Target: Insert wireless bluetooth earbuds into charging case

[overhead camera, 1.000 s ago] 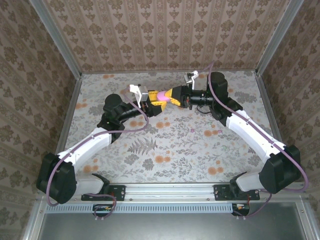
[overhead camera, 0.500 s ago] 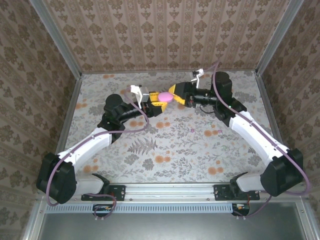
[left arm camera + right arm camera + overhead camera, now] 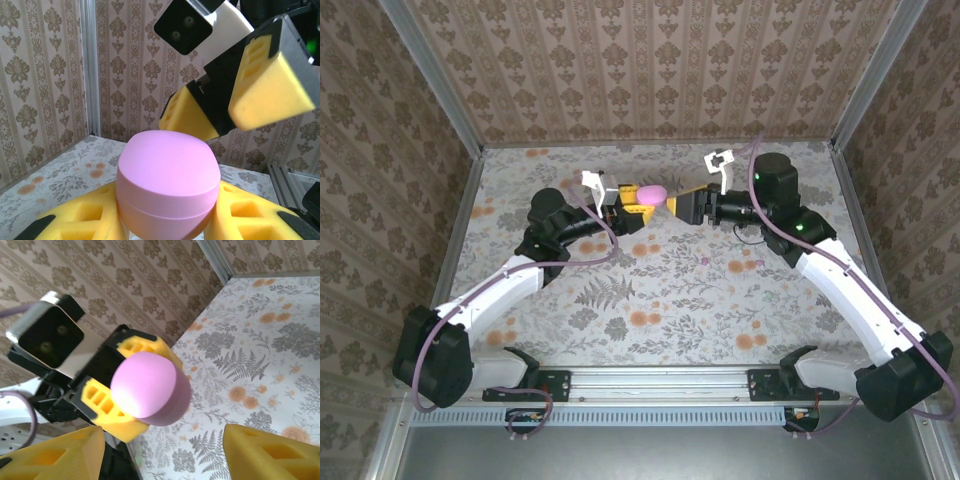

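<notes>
Left tool [image 3: 640, 197] is clenched on the pink case [image 3: 653, 192], just above the centre of the overhead frame and lifted off the surface [image 3: 620, 300]. In the left wrist view the yellow foam fingers [image 3: 75, 220] press both lower sides of the case, which sits low in the middle of the frame. Its lid is closed, with a thin seam around the body, and the shell is smooth, plain pink.

The right tool [image 3: 672, 206] is released, its jaws standing apart. It faces the case from the right side of the overhead frame, close to it but not touching. In the right wrist view its two yellow fingers [image 3: 50, 452] sit in the bottom corners, with the case left of centre between and beyond them.

One earbud [image 3: 705, 261], a pinkish-purple speck, lies on the floral surface right of centre, well apart from both tools.
</notes>
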You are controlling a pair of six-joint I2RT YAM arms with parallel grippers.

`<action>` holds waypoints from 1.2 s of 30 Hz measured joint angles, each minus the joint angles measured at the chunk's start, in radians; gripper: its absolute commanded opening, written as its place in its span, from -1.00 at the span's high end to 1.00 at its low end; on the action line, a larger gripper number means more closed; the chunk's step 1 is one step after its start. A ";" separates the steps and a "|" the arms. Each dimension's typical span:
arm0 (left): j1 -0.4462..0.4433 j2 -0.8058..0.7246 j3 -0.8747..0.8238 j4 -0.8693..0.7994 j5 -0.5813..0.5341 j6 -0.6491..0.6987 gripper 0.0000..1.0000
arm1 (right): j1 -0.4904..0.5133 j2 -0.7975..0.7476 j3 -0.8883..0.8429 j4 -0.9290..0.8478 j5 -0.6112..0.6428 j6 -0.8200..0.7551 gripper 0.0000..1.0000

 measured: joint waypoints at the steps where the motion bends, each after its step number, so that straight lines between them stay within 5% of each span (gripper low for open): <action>1: -0.001 0.000 0.000 0.000 0.003 0.000 0.29 | 0.003 0.005 0.000 -0.008 0.000 -0.015 -0.29; 36: -0.008 0.000 0.001 -0.018 0.035 -0.018 0.28 | 0.037 0.041 0.044 -0.058 0.042 -0.173 -0.34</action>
